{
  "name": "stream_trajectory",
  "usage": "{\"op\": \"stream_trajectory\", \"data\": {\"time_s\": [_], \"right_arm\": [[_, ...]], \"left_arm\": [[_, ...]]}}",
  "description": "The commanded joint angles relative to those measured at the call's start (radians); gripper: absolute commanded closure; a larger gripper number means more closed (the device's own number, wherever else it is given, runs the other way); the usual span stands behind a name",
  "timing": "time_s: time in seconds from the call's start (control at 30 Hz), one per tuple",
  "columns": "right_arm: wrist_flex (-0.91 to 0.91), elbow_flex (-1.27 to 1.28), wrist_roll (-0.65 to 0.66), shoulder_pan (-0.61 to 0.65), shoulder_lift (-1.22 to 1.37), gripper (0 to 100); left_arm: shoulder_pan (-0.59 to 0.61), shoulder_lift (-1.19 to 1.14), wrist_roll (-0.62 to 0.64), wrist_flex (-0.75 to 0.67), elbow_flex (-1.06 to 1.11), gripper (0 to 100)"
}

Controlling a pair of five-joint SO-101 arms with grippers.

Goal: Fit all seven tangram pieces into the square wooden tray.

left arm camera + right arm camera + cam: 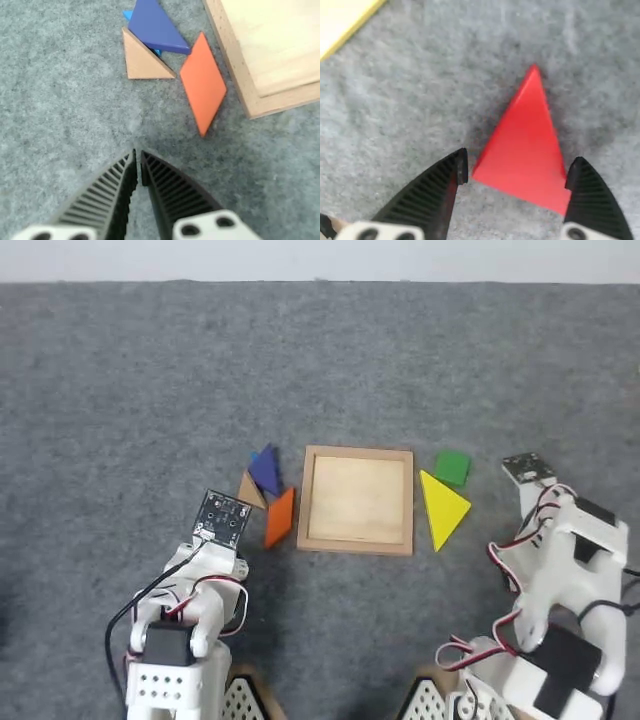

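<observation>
I see the tray mid-surface. Yellow triangle sits just right of it. My right gripper has its jaws spread either side of the red triangle. Blue triangle, orange parallelogram and tan triangle cluster left of the tray. Green square is by the yellow's far corner. Left gripper has its jaws nearly pressed together, holding nothing.
</observation>
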State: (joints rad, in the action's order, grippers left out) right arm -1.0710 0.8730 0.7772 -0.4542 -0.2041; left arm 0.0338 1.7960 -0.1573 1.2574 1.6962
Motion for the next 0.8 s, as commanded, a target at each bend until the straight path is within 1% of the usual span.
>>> {"op": "stream_trajectory", "data": {"time_s": [0.0, 0.1, 0.37, 0.53, 0.7, 0.77], "right_arm": [[0.028, 0.015, 0.037, 0.008, -0.018, 67.4], [0.073, 0.04, 0.041, 0.007, 0.021, 67.4], [0.073, 0.04, 0.048, -0.008, 0.028, 67.4], [0.019, 0.043, 0.149, -0.008, 0.035, 67.4], [-0.005, 0.04, 0.158, -0.005, 0.028, 67.4], [-0.022, 0.04, 0.189, -0.002, 0.028, 67.4]], "left_arm": [[0.003, 0.017, 0.008, 0.003, -0.012, 98], [0.003, 0.017, 0.008, 0.003, -0.012, 98], [0.003, 0.017, 0.008, 0.003, -0.012, 98], [0.003, 0.017, 0.008, 0.003, -0.012, 98], [0.003, 0.017, 0.008, 0.003, -0.012, 98], [0.003, 0.017, 0.008, 0.003, -0.012, 98]]}}
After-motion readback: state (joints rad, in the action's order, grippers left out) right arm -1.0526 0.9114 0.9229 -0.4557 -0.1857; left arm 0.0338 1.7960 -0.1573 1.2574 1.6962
